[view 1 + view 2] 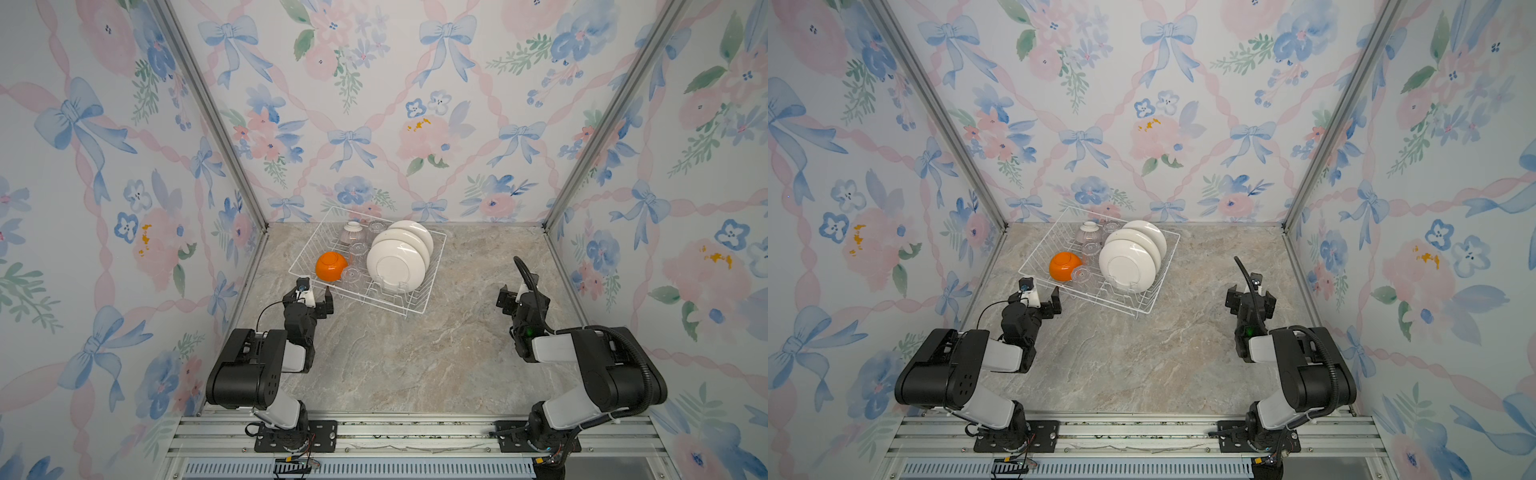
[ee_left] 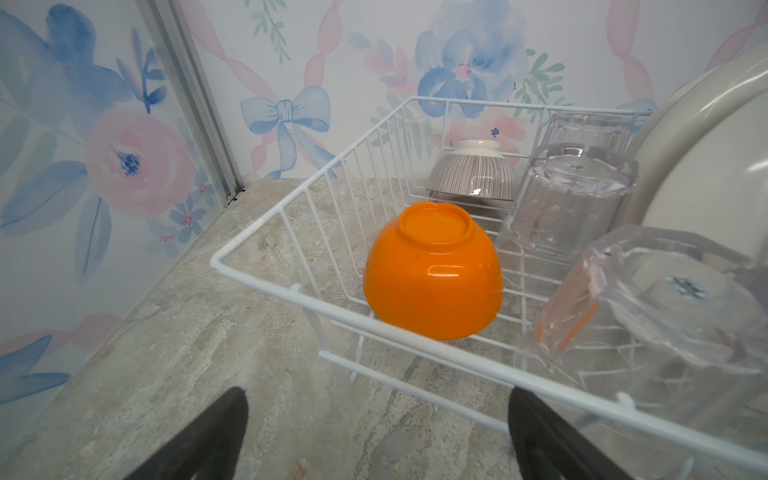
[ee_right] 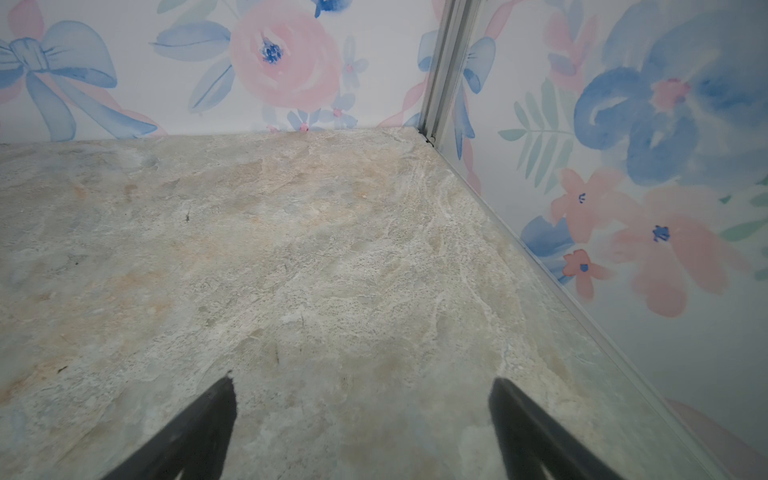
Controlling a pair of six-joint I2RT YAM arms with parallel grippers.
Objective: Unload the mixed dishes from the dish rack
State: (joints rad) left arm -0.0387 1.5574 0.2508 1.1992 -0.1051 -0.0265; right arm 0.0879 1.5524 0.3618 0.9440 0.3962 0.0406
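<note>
Orange bowl point(image 2: 432, 274) sits upside down in the rack point(image 2: 257, 276), in the corner nearest the left gripper point(image 2: 376, 409), straight ahead of the jaws and just beyond the near rim wire. Left gripper is spread wide and empty, just outside the rack, and is judged the nearer arm. Right gripper point(image 3: 361, 392), also wide and empty, hangs over bare counter point(image 3: 291, 249), well apart from the rack.

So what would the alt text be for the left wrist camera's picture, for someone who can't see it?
An orange bowl sits upside down in a white wire dish rack on a marbled tabletop. Also inside: an upturned striped bowl, clear tumblers and a white plate; the open left gripper points at the rack's rim.
</note>
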